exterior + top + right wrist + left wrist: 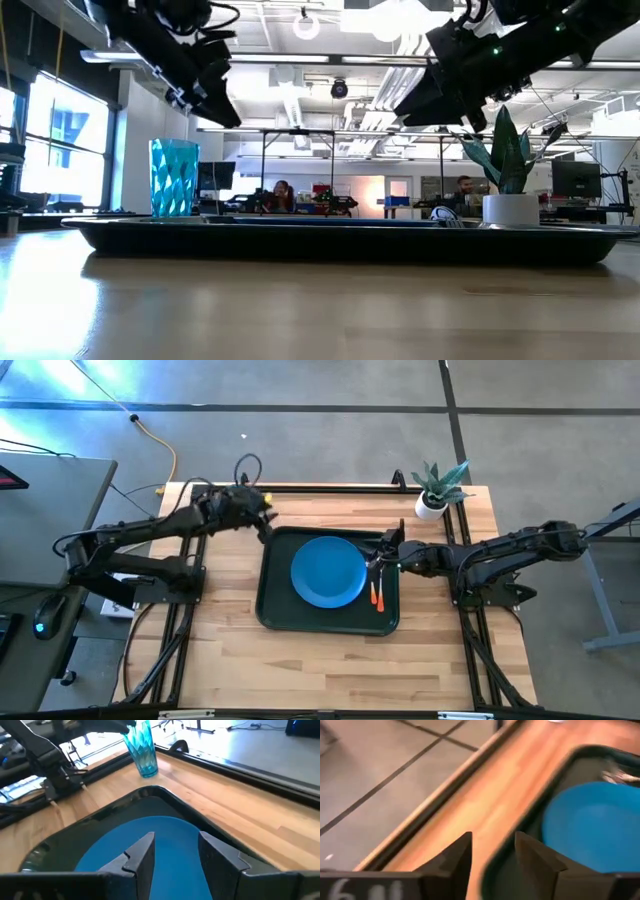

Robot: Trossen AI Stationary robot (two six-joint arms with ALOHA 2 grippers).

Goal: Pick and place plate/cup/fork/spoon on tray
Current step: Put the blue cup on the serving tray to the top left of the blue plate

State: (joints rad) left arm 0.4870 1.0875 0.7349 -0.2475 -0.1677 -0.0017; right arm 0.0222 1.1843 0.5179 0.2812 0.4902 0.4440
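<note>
The dark green tray lies mid-table with the blue plate flat on it. Orange-handled utensils lie on the tray right of the plate; I cannot tell fork from spoon. The teal cup stands upright on the wood beyond the tray's far left corner, and also shows in the low view. In the high view my left arm hides it. My left gripper is open and empty, above the cup and the tray's corner. My right gripper is open and empty over the plate's right edge.
A white pot with a spiky green plant stands at the table's far right corner. Black rails run along the table's far edge. Bare wood lies in front of the tray. People sit in the room behind.
</note>
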